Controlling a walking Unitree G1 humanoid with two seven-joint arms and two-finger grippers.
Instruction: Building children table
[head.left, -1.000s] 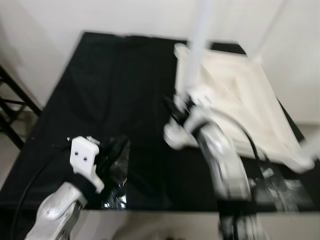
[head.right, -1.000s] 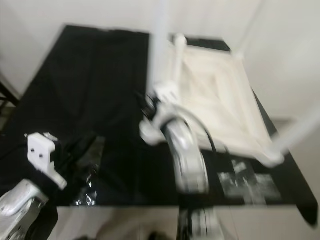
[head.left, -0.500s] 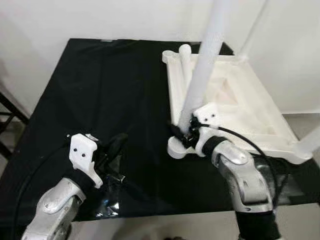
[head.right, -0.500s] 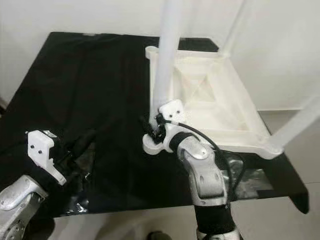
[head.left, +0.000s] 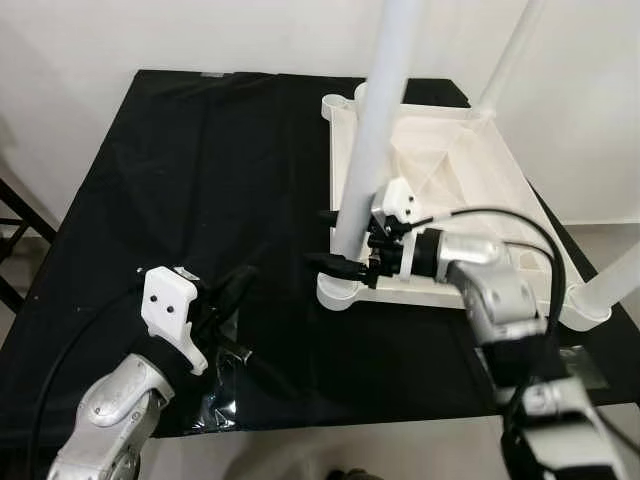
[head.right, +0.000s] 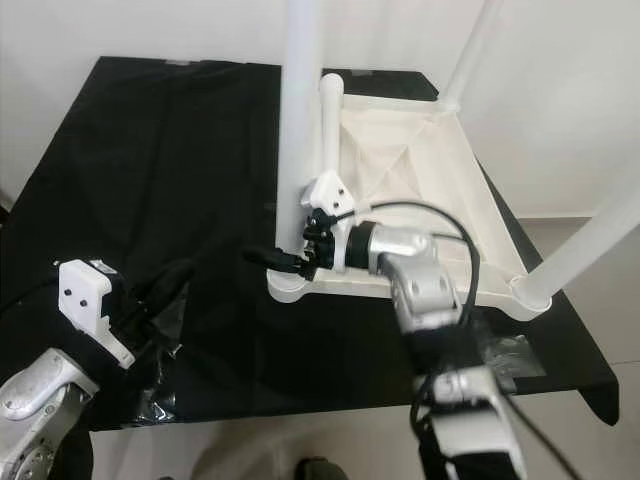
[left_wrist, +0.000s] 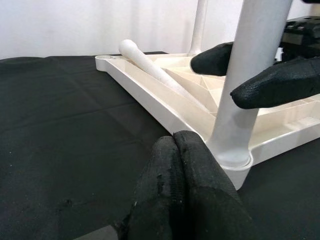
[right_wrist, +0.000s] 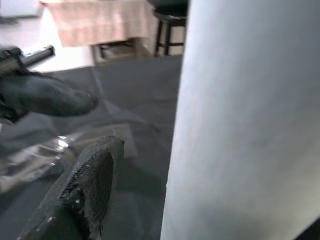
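Note:
The white children's table top (head.left: 450, 170) lies upside down on the black-covered table. One white leg (head.left: 378, 120) stands upright in its near-left corner socket, and two more legs stand at the far-right (head.left: 512, 60) and near-right (head.left: 618, 285) corners. A loose leg (left_wrist: 150, 65) lies inside the top. My right gripper (head.left: 322, 238) is open, its fingers straddling the near-left leg low down, with a gap showing beside one finger (right_wrist: 90, 190). My left gripper (left_wrist: 173, 142) is shut and empty, low over the cloth, pointing at that same corner.
A crumpled clear plastic bag (head.left: 222, 395) lies under my left arm near the table's front edge. More clear plastic (head.right: 512, 352) lies at the front right. A black frame (head.left: 15, 225) stands off the table's left side. A white wall runs behind.
The camera has shifted and the blur is gone. My right wrist has swung out to the right, so its fingers now reach the near-left leg sideways. The left gripper stays put.

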